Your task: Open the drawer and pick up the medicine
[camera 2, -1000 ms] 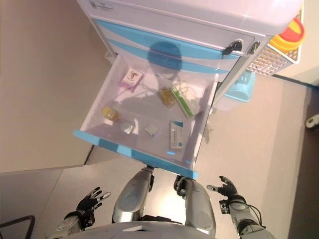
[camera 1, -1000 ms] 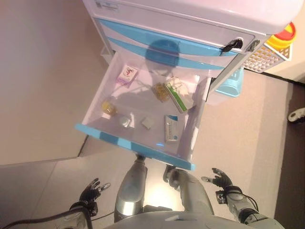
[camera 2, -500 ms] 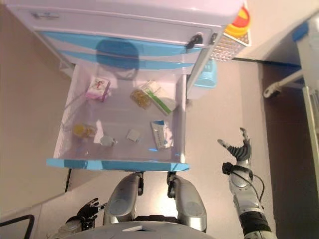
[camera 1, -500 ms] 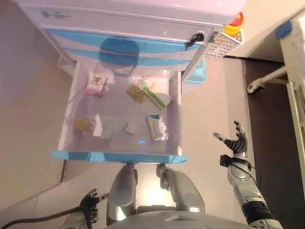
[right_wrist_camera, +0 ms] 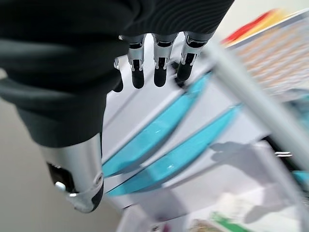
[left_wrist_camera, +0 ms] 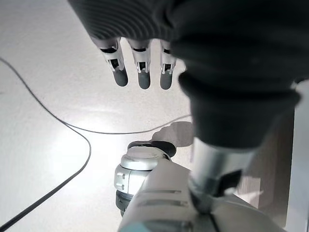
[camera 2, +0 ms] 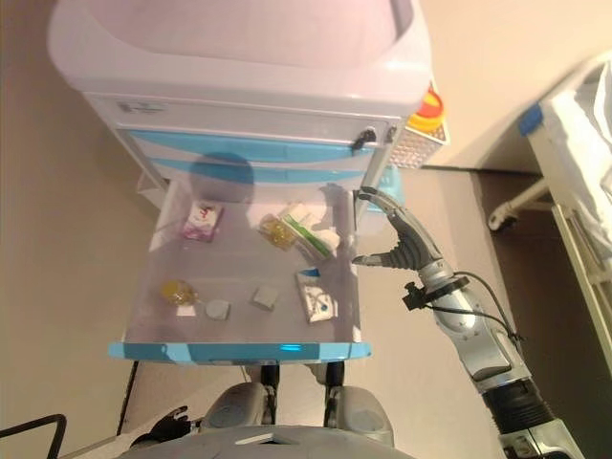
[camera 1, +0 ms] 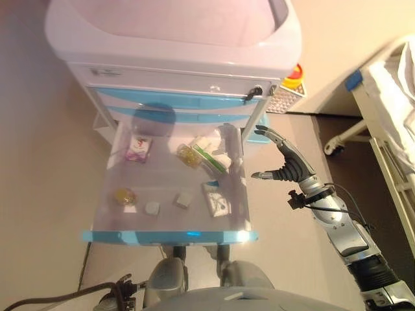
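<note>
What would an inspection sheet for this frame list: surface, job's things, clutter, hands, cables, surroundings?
Surface: pale bare floor.
Job's things: white and blue cabinet's drawer pulled open; inside lie a pink and white box, a green and white box, a blue and white box, yellow blister packs and small pale packets.
Clutter: nothing seen.
Hands: right hand open, raised beside the drawer's right wall, holding nothing; left hand low over the floor, fingers straight, empty.
Cables: left out as the robot's own.
Surroundings: perforated side basket on the cabinet, white bed frame at right.
</note>
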Motion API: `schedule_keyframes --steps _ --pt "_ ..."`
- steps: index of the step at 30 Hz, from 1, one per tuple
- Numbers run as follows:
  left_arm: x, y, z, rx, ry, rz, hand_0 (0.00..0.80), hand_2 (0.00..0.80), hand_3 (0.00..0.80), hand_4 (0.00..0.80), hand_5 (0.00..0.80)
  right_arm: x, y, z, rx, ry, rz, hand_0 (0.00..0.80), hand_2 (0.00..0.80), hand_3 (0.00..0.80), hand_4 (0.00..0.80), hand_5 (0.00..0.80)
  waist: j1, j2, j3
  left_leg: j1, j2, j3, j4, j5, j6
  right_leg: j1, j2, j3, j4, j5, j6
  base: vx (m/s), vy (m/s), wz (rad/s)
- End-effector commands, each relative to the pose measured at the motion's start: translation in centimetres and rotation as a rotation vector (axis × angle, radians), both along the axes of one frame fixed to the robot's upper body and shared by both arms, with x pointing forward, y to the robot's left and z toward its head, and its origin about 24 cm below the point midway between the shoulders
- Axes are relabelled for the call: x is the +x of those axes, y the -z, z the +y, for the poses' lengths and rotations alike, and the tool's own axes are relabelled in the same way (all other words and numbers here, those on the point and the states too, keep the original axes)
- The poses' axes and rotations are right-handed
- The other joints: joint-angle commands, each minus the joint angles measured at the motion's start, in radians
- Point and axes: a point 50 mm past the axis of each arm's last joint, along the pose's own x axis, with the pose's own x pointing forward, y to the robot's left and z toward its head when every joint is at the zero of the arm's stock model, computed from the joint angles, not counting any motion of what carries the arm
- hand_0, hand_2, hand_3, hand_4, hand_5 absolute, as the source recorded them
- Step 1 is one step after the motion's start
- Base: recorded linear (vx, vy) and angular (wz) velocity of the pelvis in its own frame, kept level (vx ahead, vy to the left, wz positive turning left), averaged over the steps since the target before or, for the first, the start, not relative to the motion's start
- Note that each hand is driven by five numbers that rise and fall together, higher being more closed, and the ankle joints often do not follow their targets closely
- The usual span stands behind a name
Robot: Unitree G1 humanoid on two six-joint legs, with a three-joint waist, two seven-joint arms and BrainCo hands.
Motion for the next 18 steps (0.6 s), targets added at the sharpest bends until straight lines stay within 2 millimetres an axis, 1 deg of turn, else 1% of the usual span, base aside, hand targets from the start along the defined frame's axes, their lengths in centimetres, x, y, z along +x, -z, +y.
schedule_keyframes --steps 1,5,10,14,18 --pt "-1.3 0.9 -2.5 -0.055 0.094 0.071 0.0 0.0 0.0 0.0 0.0 -0.1 -3.3 2.5 -0.082 -0.154 -0.157 0.0 0.0 0.0 0.0 0.0 0.046 -0.008 -0.03 -0.024 -0.035 -0.024 0.006 -0.029 0.005 0.005 -0.009 -0.033 0.025 0.002 0.044 0.047 0.032 0.32" --pt "-1.9 1.0 -2.8 -0.063 0.091 0.091 0.0 0.0 0.0 0.0 0.0 0.9 -3.6 4.2 -0.128 -0.198 -0.139 0.0 0.0 0.0 0.0 0.0 0.079 0.0 -0.044 -0.009 -0.037 -0.052 -0.011 -0.022 0.0 0.024 -0.016 -0.061 0.03 -0.015 0.032 0.037 0.047 0.3" --pt "-1.8 1.0 -2.7 -0.065 0.071 0.087 0.0 0.0 0.0 0.0 0.0 2.2 -3.0 5.6 -0.211 -0.221 -0.089 0.0 0.0 0.0 0.0 0.0 0.113 0.007 -0.047 -0.001 -0.037 -0.085 -0.024 -0.011 -0.005 0.034 -0.023 -0.09 0.044 -0.033 0.021 0.019 0.034 0.28" --pt "-1.4 0.8 -2.5 -0.061 0.067 0.074 0.0 0.0 0.0 0.0 0.0 3.9 -1.4 6.1 -0.317 -0.183 0.01 0.0 0.0 0.0 0.0 0.0 0.145 0.009 -0.041 -0.003 -0.036 -0.113 -0.033 0.002 -0.009 0.038 -0.029 -0.117 0.057 -0.045 0.015 0.002 0.012 0.28" --pt "-1.0 0.7 -2.3 -0.054 0.079 0.064 0.0 0.0 0.0 0.0 0.0 5.6 -0.1 6.2 -0.406 -0.13 0.047 0.0 0.0 0.0 0.0 0.0 0.176 0.008 -0.029 -0.007 -0.035 -0.139 -0.042 0.013 -0.014 0.04 -0.03 -0.139 0.064 -0.05 0.009 -0.005 -0.007 0.25"
